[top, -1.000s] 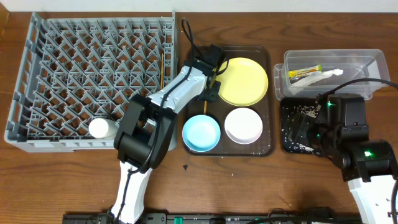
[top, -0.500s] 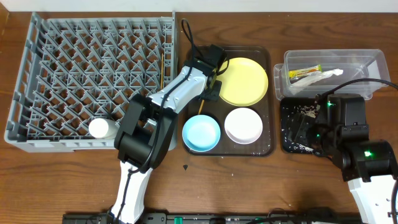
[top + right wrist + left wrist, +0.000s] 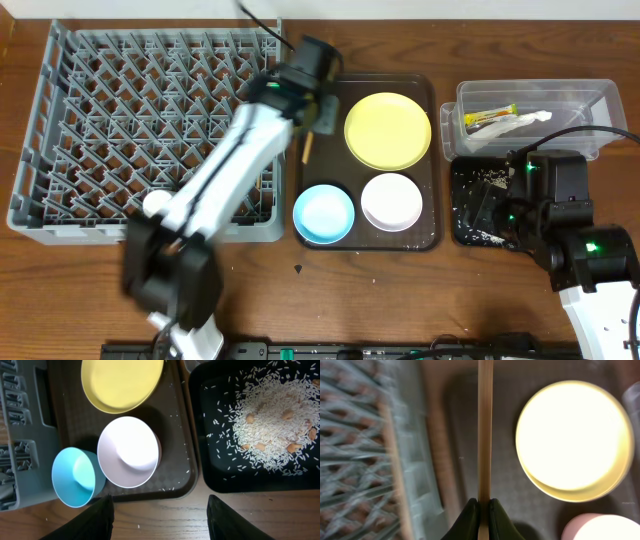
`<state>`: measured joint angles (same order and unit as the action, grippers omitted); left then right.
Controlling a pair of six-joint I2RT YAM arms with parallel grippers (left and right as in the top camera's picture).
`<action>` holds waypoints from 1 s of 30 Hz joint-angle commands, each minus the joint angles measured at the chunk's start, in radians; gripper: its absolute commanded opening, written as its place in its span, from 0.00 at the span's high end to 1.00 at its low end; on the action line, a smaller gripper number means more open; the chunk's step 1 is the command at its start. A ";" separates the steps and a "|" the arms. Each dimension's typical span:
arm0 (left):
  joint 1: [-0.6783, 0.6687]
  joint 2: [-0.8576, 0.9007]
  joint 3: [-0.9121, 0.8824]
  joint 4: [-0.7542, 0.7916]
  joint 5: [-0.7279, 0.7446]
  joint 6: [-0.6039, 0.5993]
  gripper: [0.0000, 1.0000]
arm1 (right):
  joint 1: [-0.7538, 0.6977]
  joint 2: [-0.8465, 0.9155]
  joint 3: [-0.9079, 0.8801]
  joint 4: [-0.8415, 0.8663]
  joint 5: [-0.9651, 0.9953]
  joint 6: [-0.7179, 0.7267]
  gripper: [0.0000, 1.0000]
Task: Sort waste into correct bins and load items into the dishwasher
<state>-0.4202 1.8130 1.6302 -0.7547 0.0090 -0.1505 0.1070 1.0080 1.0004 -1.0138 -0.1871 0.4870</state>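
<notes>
Chopstick (image 3: 485, 435) pinched tight in left gripper (image 3: 482, 511), hanging between grey rack (image 3: 60, 120) edge and brown tray (image 3: 358, 238), beside yellow plate (image 3: 388, 130). Right gripper (image 3: 162, 520) spread wide, empty, by black tray (image 3: 202, 467). Wrapper (image 3: 490, 118) print in clear tub (image 3: 590, 95) too small to read.

Wooden chopstick (image 3: 485, 430) near yellow plate (image 3: 572, 440)

No text, label, brand or number can be read in any view right now. The yellow snack wrapper (image 3: 492, 116) is seen lying in the clear tub (image 3: 600, 95), but any print on it is too small to be made out.
</notes>
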 commanded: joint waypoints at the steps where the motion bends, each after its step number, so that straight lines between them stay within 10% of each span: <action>1: 0.041 -0.056 0.005 -0.072 -0.042 0.000 0.92 | -0.008 0.000 0.005 0.000 -0.005 0.002 0.42; 24: 0.149 0.060 -0.016 -0.175 -0.102 0.019 0.76 | -0.008 0.000 0.005 0.009 -0.005 0.006 0.41; 30: 0.120 -0.113 -0.013 -0.226 0.144 0.019 0.74 | -0.008 0.000 0.005 0.008 -0.005 0.006 0.41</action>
<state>-0.2729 1.8137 1.5810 -0.9585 -0.0303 -0.1337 0.1070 1.0080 1.0004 -1.0065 -0.1871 0.4870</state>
